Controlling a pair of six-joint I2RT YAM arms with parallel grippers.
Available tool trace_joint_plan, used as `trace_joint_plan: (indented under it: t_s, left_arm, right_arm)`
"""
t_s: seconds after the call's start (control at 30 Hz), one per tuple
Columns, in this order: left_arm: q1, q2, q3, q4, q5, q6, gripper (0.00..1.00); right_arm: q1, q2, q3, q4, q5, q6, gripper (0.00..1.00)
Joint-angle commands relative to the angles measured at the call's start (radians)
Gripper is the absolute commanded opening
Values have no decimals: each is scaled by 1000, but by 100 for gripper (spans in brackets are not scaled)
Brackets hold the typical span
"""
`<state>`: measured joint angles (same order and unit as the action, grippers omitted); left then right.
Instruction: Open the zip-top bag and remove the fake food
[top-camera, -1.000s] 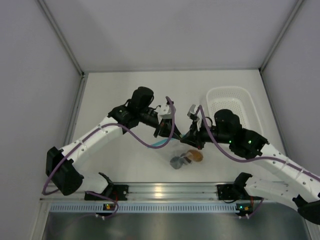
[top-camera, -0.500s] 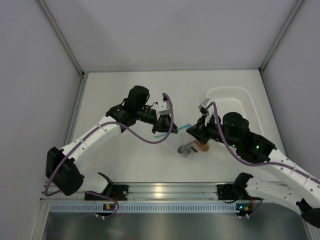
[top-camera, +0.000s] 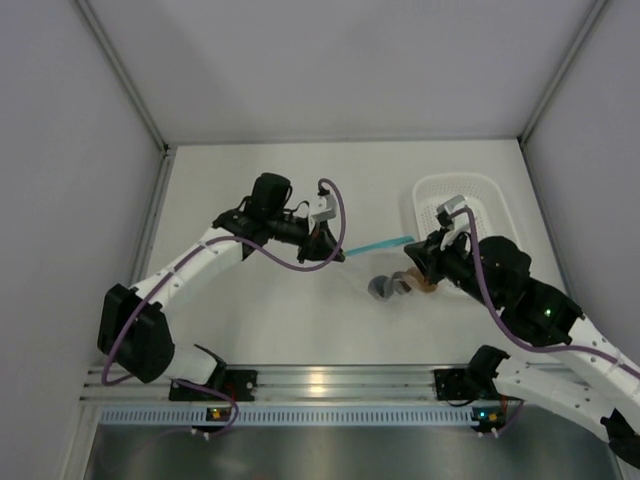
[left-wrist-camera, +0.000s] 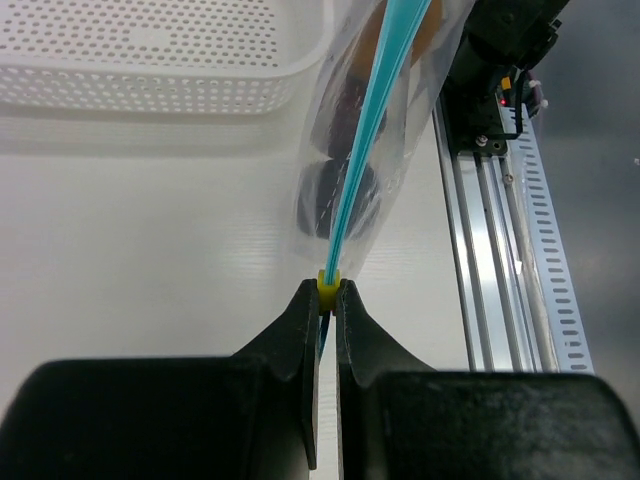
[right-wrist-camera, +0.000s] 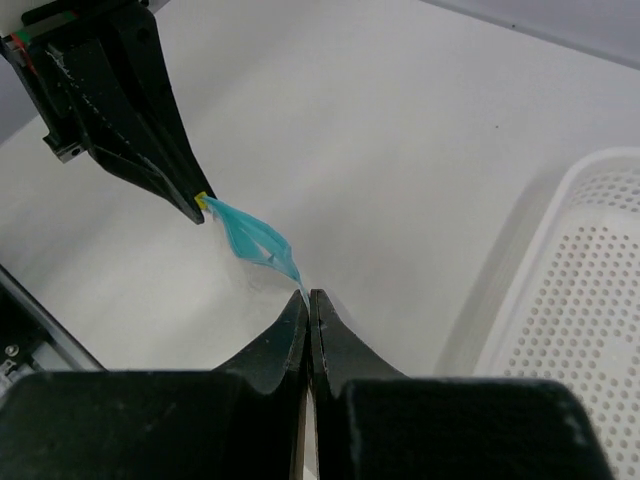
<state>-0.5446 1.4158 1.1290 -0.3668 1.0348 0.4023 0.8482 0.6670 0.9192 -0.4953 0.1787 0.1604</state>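
The basket (top-camera: 430, 186) sits at the far right of the table (top-camera: 240, 180), just beside and behind the right gripper (right-wrist-camera: 306, 300), whose arm crosses in front of its near rim. A metal rail (top-camera: 330, 380) runs along the near edge, and a purple cable (top-camera: 340, 215) loops over the left wrist close to the bag (left-wrist-camera: 395, 150). Walls (top-camera: 60, 150) close in the left, right and far sides. The widest open surface lies behind and to the left of the grippers, with a narrower band between the bag and the rail. The bag is held off the table at mid-table, stretched between the two grippers just left of the basket. The left gripper (left-wrist-camera: 326, 295) is pinched tight on the yellow slider (left-wrist-camera: 328, 284) at the left end of the zip strip (top-camera: 380, 246); the right gripper is closed hard on the strip's other end. The strip, the bag's long axis, runs left to right and tilts slightly toward the far side at its right end. In the right wrist view its two sides bow apart into a narrow leaf shape. The clear body droops from the strip toward the near edge, with the food (top-camera: 381, 290) gathered at its low end: dark pieces, and an orange one partly hidden by the right gripper.
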Motion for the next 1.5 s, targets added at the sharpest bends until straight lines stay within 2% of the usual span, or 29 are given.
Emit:
trace_joint_plan:
  t_s: [0.0,0.3,0.43,0.5,0.53,0.6,0.63,0.77,1.0,1.23,1.47]
  left_arm:
    - [51,18,-18,-31,-16,-8,0]
    - [97,46,-25,-35,-41,-3,0]
    - [109,63,-18,-38,36,0,2]
    - [107,64,-11,-38,86,6,9]
    - [107,61,-8,-38,102,4,18]
    - [106,55,15,-38,149,1,26]
    - [106,52,24,-40,171,1,37]
    - [98,29,61,-41,240,23,50]
    - [71,49,173,-40,275,40,49]
    - [6,54,232,-41,213,27,48]
    - [-77,38,224,-40,117,18,44]
  right_arm:
    - [-5,-58,84,-6,133,-16,0]
    - [-5,-66,64,7,116,10,0]
    - [-3,-73,49,21,104,7,0]
    - [-3,-72,40,32,46,-5,0]
    - [-3,-72,32,41,18,-18,0]
    - [-3,-78,9,70,-76,-33,0]
    - [-5,-79,1,78,-93,-36,0]
    - [-5,-79,-19,87,-155,-58,0]
    - [-3,-78,-22,80,-229,-96,0]
    - [-5,-55,-26,86,-242,-88,0]
    - [-3,-55,-29,103,-242,-82,0]
